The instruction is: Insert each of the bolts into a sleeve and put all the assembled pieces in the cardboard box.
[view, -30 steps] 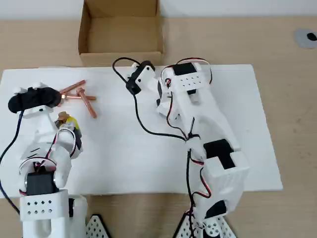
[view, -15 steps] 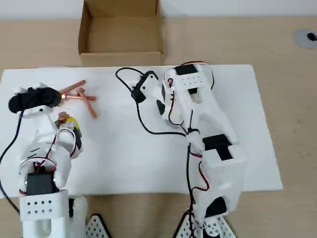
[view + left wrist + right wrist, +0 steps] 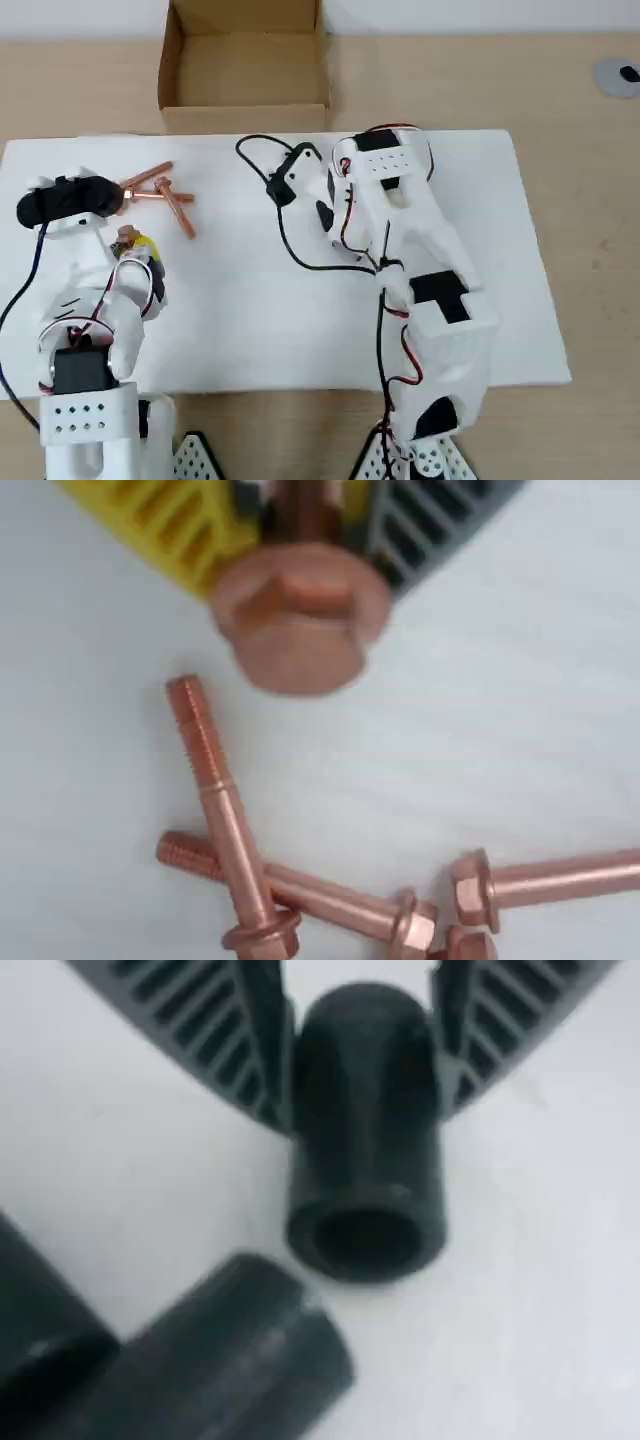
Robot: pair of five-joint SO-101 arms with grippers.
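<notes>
While the left gripper (image 3: 300, 510) pinches a copper bolt (image 3: 300, 620) by its shank between yellow and grey fingers (image 3: 150, 520), head towards the camera, the right gripper (image 3: 362, 1040) clamps a black sleeve (image 3: 365, 1160) by its rounded end, open mouth facing out. Several loose bolts (image 3: 225, 810) lie crossed on the white sheet (image 3: 250, 300) at the high view's left, below the cardboard box (image 3: 245, 117) at top, left of centre. Other sleeves (image 3: 230, 1360) lie just beside the held one. The bolts look stiff, smooth, fairly heavy and apt to roll or pivot, so a mid-shank hold suits. The sleeves seem light, rigid plastic; gripping the body keeps the bore free.
</notes>
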